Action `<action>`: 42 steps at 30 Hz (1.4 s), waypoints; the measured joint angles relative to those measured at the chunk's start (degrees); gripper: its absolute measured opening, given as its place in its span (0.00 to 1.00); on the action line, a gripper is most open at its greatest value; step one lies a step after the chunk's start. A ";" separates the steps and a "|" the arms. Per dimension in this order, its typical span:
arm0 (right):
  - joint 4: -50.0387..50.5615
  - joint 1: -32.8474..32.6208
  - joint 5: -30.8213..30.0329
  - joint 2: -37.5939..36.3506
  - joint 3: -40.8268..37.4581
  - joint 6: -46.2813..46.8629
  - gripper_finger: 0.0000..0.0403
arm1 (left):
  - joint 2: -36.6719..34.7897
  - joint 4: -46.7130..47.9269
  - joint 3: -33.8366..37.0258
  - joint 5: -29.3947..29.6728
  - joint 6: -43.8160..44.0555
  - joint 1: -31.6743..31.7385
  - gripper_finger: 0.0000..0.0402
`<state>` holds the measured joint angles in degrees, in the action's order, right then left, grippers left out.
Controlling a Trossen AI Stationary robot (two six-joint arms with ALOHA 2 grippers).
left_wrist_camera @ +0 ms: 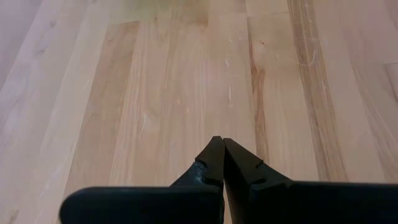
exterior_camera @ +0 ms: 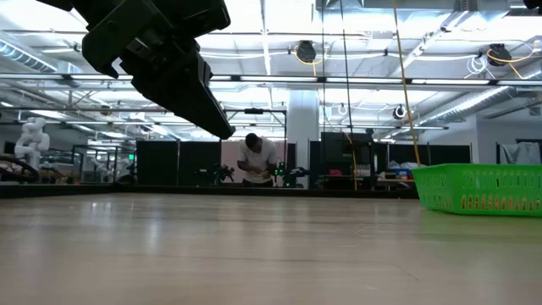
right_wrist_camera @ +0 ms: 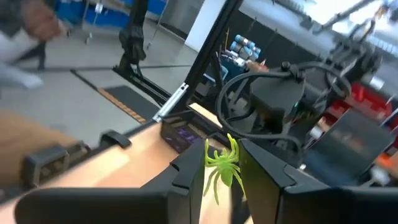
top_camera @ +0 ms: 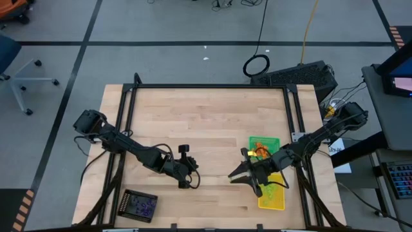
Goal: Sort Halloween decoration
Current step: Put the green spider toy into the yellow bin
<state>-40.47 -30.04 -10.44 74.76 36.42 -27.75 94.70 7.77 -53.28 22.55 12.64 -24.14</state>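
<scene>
A lime green plastic spider [right_wrist_camera: 221, 167], one piece of the Halloween decoration, sits between the fingers of my right gripper [right_wrist_camera: 219, 155], which is shut on it above the table right of centre [top_camera: 235, 176]. Left of it, my left gripper [left_wrist_camera: 219, 144] is shut on nothing and slants down over bare wood [top_camera: 187, 178]; in the low view it hangs at the upper left [exterior_camera: 218, 125]. Orange pieces [top_camera: 259, 153] lie in the green tray [top_camera: 273, 140], green ones in the yellow tray [top_camera: 278, 203], purple ones in the black tray [top_camera: 126, 201]. My right gripper pinches the spider's body [right_wrist_camera: 224, 160] between its two fingers. The fingers are level and come from the table's right side. The spider is lifted clear of the table, and its thin legs [right_wrist_camera: 212, 185] hang down below the fingers.
The green tray stands just behind my right arm, and the yellow tray lies under it by the near right edge. The black tray [right_wrist_camera: 184, 133] sits at the near left corner. A black frame [top_camera: 212, 86] runs along the table's far and side edges. A person [exterior_camera: 257, 159] stands beyond the table.
</scene>
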 joint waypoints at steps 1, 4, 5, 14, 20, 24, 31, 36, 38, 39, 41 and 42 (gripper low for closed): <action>0.02 0.00 0.00 0.00 0.00 2.16 0.21 | 0.00 0.00 0.00 0.00 0.00 0.00 0.01; 0.04 0.00 0.01 0.00 0.00 9.70 0.21 | 0.00 0.00 0.00 0.00 0.00 0.00 0.01; 0.04 -0.02 0.01 0.00 0.00 12.48 0.21 | 0.00 0.00 0.00 0.00 0.00 0.00 0.01; 0.02 0.00 0.02 0.00 0.00 30.45 0.21 | 0.00 0.00 0.00 0.00 0.02 0.00 0.01; 0.02 -0.02 0.02 0.00 0.00 36.10 0.21 | 0.00 0.00 0.00 0.00 0.13 0.00 0.01; 0.04 -0.04 0.02 0.00 0.00 39.76 0.21 | 0.00 0.00 0.00 0.00 0.15 0.00 0.01; 2.99 -0.04 0.17 0.00 0.02 39.29 0.21 | 0.00 0.00 0.00 0.00 0.20 0.00 0.01; 9.97 -0.04 0.20 -1.35 0.02 40.40 0.21 | 0.00 0.00 0.00 -0.76 0.35 0.00 0.01; 13.61 -0.04 0.20 -3.29 0.02 41.90 0.21 | 0.00 0.00 0.00 -0.85 0.35 0.00 0.01; 15.56 -0.04 0.20 -4.39 0.03 43.10 0.21 | 0.00 0.00 0.00 -0.85 0.39 0.00 0.01; 19.95 -0.28 0.20 -6.84 0.04 45.98 0.21 | 0.00 0.00 0.00 -0.85 0.39 0.00 0.01; 22.27 -0.53 0.20 -8.15 0.04 47.64 0.21 | 0.00 -0.01 0.00 -0.85 0.39 0.00 0.01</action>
<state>-18.20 -30.57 -10.24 66.61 36.47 19.90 94.70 7.76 -53.28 21.69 13.04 -24.14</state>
